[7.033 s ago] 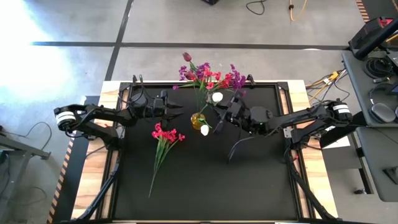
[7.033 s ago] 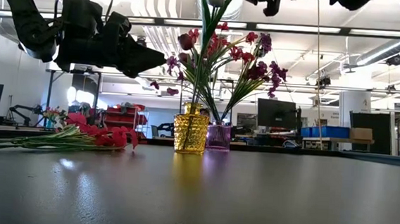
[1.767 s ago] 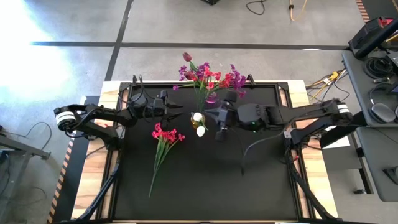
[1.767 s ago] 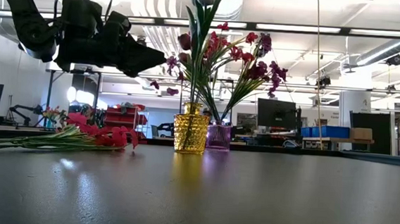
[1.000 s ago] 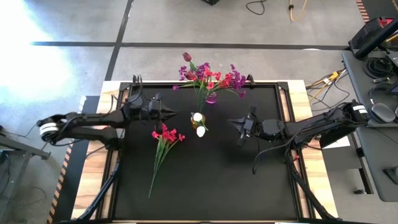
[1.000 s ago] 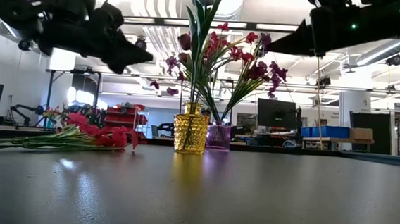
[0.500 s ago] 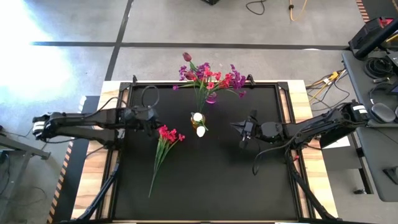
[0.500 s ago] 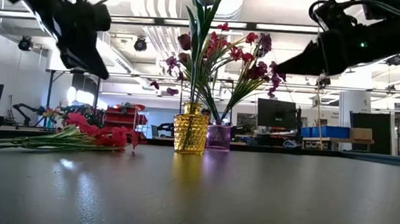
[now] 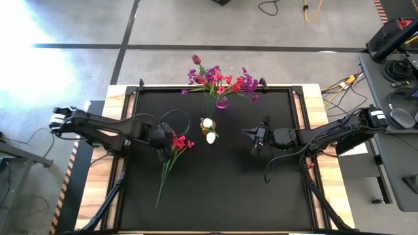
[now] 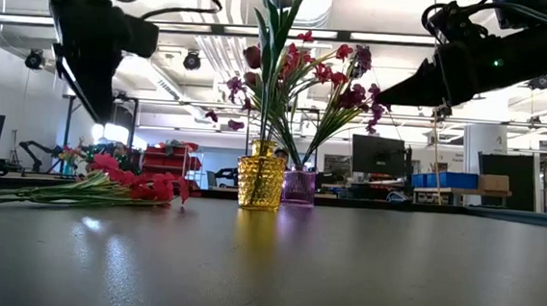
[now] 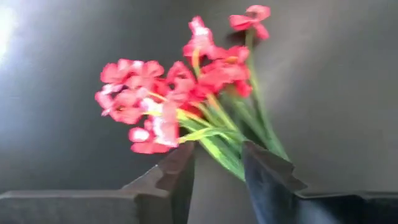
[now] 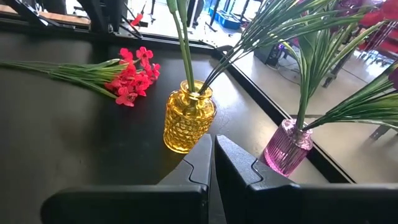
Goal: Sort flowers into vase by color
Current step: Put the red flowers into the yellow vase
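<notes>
Left gripper (image 9: 167, 145), fingers parted, hovers over red flowers (image 9: 175, 141) lying left of centre; right gripper (image 9: 254, 138), closed and empty, waits right.

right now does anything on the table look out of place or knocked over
One thing: a red-pink flower spray lies flat on the black table, not in a vase. The open left gripper is right above its blooms. The yellow glass vase and the purple glass vase stand upright.

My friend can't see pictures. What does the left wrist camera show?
A bunch of red-pink flowers with green stems lies on the black table. The left gripper hangs just above the stems, its two dark fingers open.
</notes>
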